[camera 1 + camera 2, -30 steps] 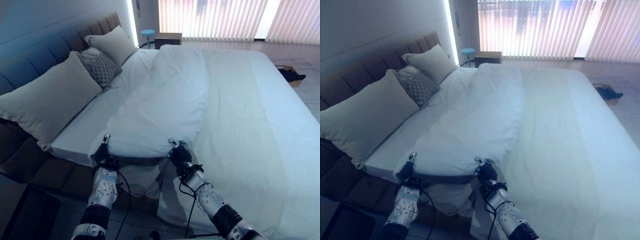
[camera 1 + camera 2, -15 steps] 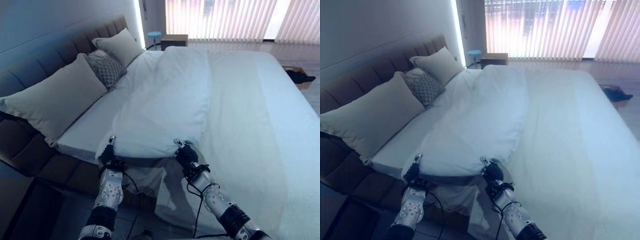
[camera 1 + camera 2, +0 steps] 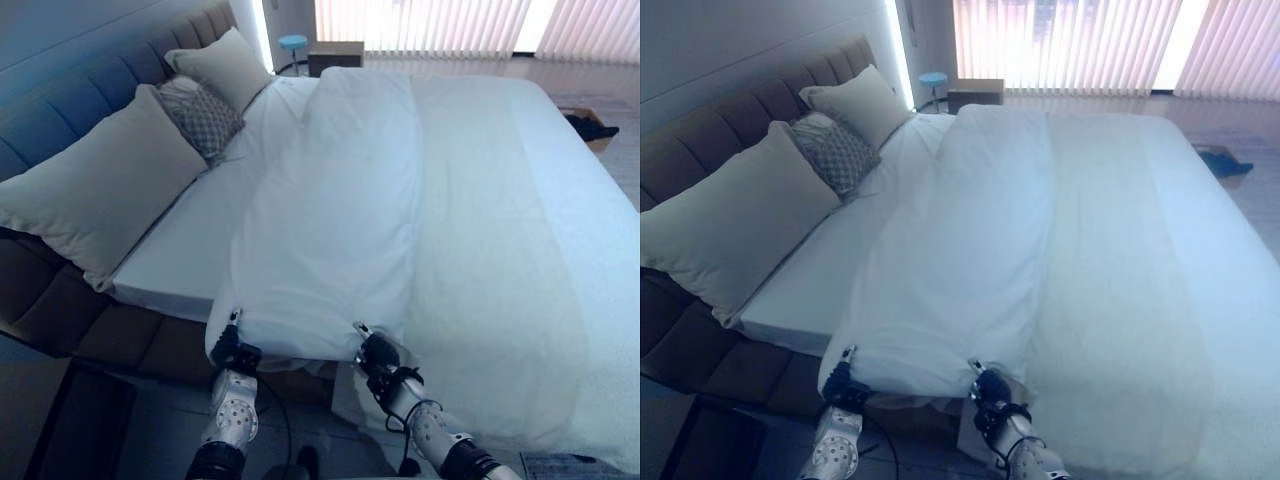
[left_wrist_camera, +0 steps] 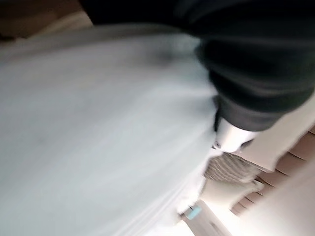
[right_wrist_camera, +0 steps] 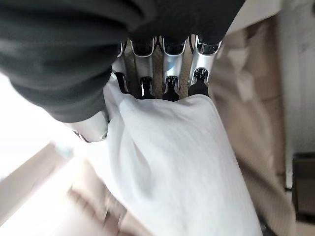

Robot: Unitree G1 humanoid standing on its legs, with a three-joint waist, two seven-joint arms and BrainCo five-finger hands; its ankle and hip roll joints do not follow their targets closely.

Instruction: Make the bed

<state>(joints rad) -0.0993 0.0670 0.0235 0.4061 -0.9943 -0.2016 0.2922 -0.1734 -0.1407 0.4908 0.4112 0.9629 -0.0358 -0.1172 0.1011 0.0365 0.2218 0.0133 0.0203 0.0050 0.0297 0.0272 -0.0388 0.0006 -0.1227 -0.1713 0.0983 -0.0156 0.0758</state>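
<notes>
A white duvet [image 3: 335,215] lies folded back on itself along the left half of the bed, over a white sheet [image 3: 500,230]. Its near edge hangs just past the mattress side closest to me. My left hand [image 3: 237,350] grips the left corner of that edge. My right hand [image 3: 378,358] grips the same edge further right. In the right wrist view the fingers [image 5: 170,64] are curled and pinch the white cloth [image 5: 177,162] against the thumb. The left wrist view shows the duvet [image 4: 98,137] held against the thumb [image 4: 231,137].
A large pillow [image 3: 95,195], a patterned cushion [image 3: 200,118] and a second pillow [image 3: 225,65] lean on the padded headboard [image 3: 60,110] at left. A bare strip of sheet [image 3: 190,250] lies beside them. A blue stool [image 3: 293,42] and nightstand [image 3: 335,55] stand beyond the bed.
Both hands have drawn the duvet's near edge towards me and down over the mattress side, so the fold lies longer and flatter. The camera has shifted as well.
</notes>
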